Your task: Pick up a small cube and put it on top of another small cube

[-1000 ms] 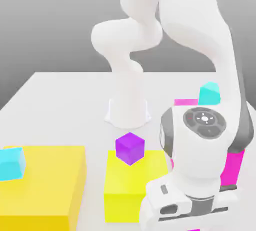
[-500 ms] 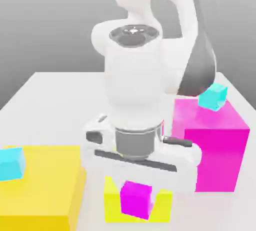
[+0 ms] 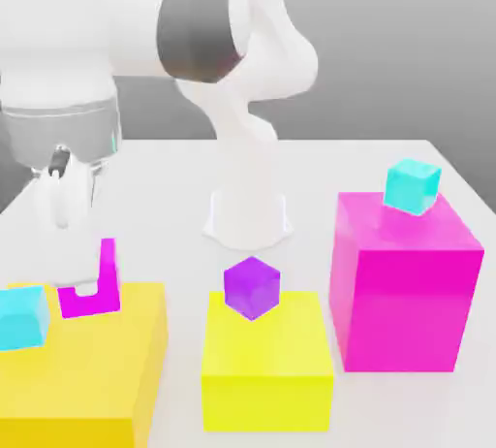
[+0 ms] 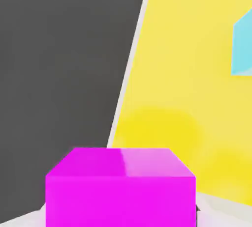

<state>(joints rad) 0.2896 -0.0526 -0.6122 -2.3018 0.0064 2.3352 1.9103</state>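
Clamped on small glossy magenta cube (image 3: 108, 299), with pincer (image 3: 87, 288) closed at its sides. Held near small cyan cube (image 3: 24, 318), at the exterior view's left, by the back part of wide orange-yellow block (image 3: 102, 368). Cannot tell whether touching block.

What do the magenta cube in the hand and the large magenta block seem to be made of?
Magenta cube: probably smooth plastic, glossy, judging by the paler sheen across part of one face; painted wood can't be excluded.
Large magenta block: likely plastic too, opaque with a soft sheen, as its top looks faintly lighter in places.
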